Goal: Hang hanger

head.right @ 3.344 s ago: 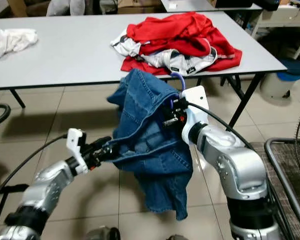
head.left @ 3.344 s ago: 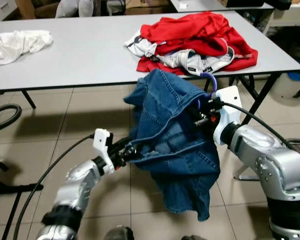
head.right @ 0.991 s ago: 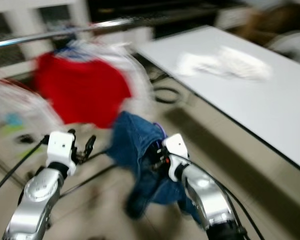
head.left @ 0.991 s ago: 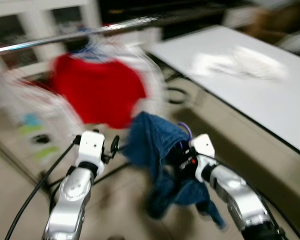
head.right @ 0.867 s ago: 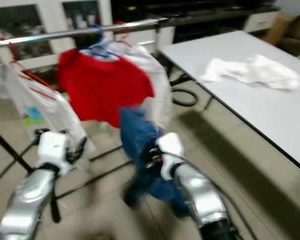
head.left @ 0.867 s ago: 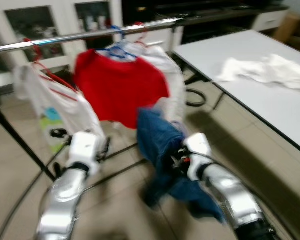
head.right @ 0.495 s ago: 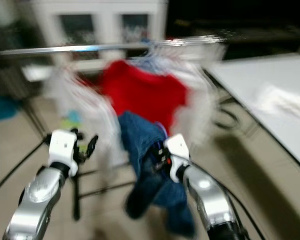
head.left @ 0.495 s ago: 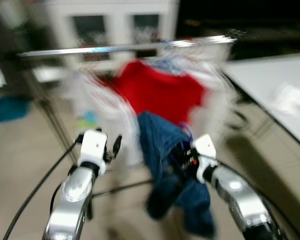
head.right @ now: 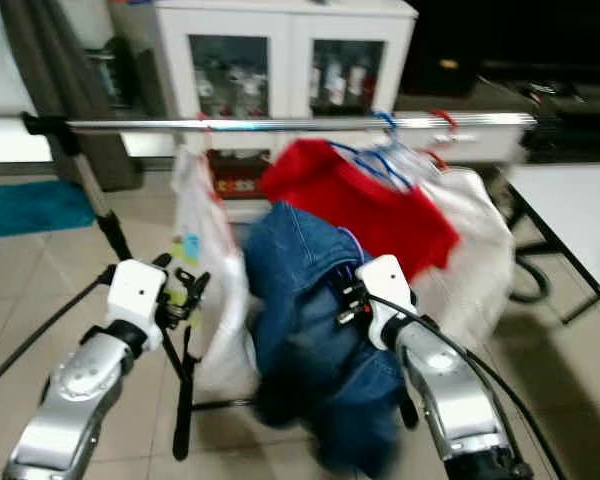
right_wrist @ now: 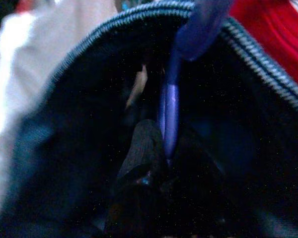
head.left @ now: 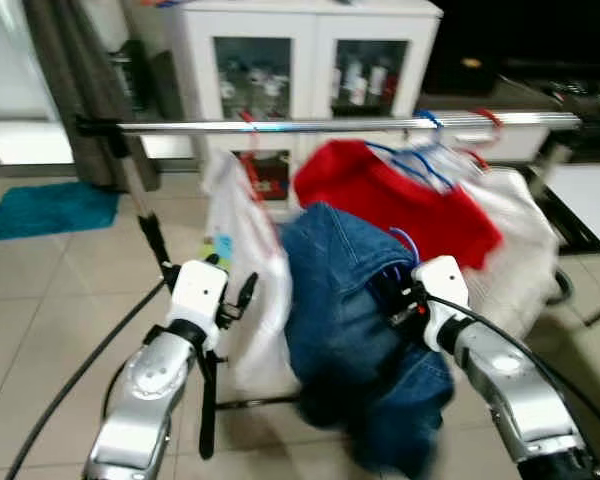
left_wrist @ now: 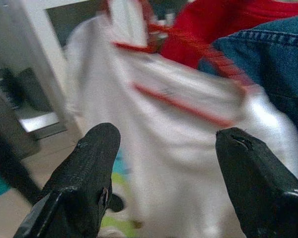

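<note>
A blue denim jacket (head.left: 340, 310) hangs on a purple hanger whose hook (head.left: 405, 245) sticks up from the collar. My right gripper (head.left: 398, 305) is shut on the hanger's neck (right_wrist: 170, 114) inside the collar, below and in front of the silver clothes rail (head.left: 320, 125). A red shirt (head.left: 410, 205) on blue hangers and a white garment (head.left: 245, 280) on a red hanger hang from that rail behind the jacket. My left gripper (head.left: 242, 295) is open and empty, its fingers (left_wrist: 84, 168) spread wide just before the white garment.
A white glass-door cabinet (head.left: 290, 60) stands behind the rail. The rail's black stand post (head.left: 145, 215) slants down at the left. Another white garment (head.left: 515, 260) hangs at the rail's right end. A teal mat (head.left: 45, 205) lies on the tiled floor at far left.
The view has swung from the table to the clothes rail, now centred. My left gripper has let go of the jacket's hem. The right gripper still holds the hanger.
</note>
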`<state>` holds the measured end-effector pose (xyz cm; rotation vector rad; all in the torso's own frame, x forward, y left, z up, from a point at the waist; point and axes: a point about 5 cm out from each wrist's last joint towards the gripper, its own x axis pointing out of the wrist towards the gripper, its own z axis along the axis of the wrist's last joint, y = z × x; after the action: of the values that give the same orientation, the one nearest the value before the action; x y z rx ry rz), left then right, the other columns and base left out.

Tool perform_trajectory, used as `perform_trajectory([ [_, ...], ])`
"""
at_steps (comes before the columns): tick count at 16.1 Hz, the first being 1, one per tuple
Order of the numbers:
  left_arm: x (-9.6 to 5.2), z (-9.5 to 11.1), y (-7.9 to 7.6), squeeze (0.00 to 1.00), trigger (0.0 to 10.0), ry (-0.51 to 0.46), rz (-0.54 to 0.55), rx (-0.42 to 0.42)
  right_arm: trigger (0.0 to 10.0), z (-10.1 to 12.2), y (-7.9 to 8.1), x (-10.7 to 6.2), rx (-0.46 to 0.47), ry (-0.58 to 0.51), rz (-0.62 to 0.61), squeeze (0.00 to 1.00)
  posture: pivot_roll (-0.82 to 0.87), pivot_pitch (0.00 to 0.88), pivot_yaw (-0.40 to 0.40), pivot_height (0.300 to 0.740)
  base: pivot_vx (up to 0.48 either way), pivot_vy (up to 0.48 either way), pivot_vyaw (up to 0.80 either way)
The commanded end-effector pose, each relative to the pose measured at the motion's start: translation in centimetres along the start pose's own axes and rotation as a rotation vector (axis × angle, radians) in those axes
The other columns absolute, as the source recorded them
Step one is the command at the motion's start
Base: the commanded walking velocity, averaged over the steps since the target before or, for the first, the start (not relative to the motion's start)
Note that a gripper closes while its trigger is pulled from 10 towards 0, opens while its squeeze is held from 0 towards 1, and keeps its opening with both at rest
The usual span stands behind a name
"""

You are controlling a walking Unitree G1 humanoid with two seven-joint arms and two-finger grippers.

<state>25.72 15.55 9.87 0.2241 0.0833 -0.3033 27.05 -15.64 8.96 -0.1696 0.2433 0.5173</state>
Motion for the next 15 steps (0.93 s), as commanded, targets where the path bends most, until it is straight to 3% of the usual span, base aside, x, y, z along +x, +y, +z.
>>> perform_trajectory([
  [1,-0.2,0.2,0.3,0.0,10.0,-0.002,-0.001,0.006,10.0,1.4,0.4,0.1,-0.026,-0.052,0.022,0.0,0.08,0.032,-0.003,0.74,0.379,0.0,0.0],
  [5,-0.2,1.6,-0.1,0.0,10.0,-0.04,-0.057,0.038,10.0,2.8,0.7,0.7,-0.003,-0.085,0.015,0.0,0.08,0.027,-0.014,0.74,0.378,0.0,0.0],
  [8,-0.7,3.0,-0.3,0.0,10.0,-0.082,-0.096,0.034,10.0,5.0,0.8,1.1,0.063,-0.177,-0.049,0.0,0.09,0.021,-0.024,0.74,0.0,0.0,0.0],
  [11,-0.8,4.2,-0.8,0.0,10.0,-0.103,-0.202,0.021,10.0,7.3,0.6,1.6,0.102,-0.245,-0.07,0.0,0.1,0.018,-0.031,0.74,0.0,0.0,0.0],
  [15,-0.8,6.1,-0.4,0.0,10.0,-0.124,-0.33,0.017,10.0,9.2,-0.4,3.2,0.143,-0.22,-0.146,0.0,0.09,0.019,-0.025,0.74,0.0,0.0,0.0],
])
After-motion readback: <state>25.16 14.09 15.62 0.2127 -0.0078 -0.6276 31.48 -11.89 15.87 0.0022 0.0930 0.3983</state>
